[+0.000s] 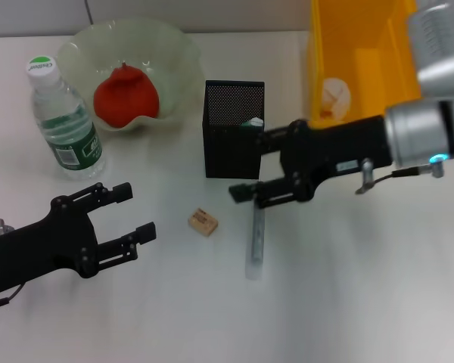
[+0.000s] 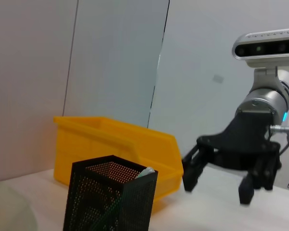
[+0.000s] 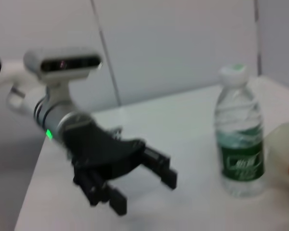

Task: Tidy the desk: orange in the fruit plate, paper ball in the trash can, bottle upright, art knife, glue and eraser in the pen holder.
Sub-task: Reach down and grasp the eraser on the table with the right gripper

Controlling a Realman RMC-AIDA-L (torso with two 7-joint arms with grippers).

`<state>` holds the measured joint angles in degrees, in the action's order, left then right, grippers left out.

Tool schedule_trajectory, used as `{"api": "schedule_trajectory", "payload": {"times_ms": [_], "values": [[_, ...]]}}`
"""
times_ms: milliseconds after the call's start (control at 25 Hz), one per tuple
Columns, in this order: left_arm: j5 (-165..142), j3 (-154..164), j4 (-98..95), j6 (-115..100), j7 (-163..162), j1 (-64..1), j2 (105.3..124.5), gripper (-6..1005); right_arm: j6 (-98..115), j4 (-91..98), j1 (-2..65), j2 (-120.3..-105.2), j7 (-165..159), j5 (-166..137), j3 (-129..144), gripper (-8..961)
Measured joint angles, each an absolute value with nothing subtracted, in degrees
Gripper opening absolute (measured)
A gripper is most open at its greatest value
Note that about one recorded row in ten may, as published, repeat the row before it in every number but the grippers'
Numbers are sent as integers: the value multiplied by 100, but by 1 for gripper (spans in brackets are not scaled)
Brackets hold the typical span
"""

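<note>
The bottle (image 1: 63,122) stands left of the fruit plate (image 1: 170,57), which holds the orange (image 1: 125,97). The eraser (image 1: 203,222) and art knife (image 1: 255,240) lie before the pen holder (image 1: 233,130).

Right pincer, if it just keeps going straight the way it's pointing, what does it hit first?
Probably the black mesh pen holder: the open right pincer points at its near lower corner, with nothing visible between them. Height is unclear, so it might pass just beside it.

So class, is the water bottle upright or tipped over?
Upright: the water bottle stands on its base beside the fruit plate, cap on top.
</note>
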<state>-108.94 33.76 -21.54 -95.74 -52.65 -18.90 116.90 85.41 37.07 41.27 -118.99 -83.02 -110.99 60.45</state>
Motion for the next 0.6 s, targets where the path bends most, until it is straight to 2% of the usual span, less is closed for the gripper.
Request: {"api": "schedule_trajectory", "payload": {"times_ms": [600], "values": [[-10889, 3368, -2154, -9528, -5247, -1891, 11707, 769, 6709, 2971, 4853, -11990, -8855, -10576, 8201, 678]]}}
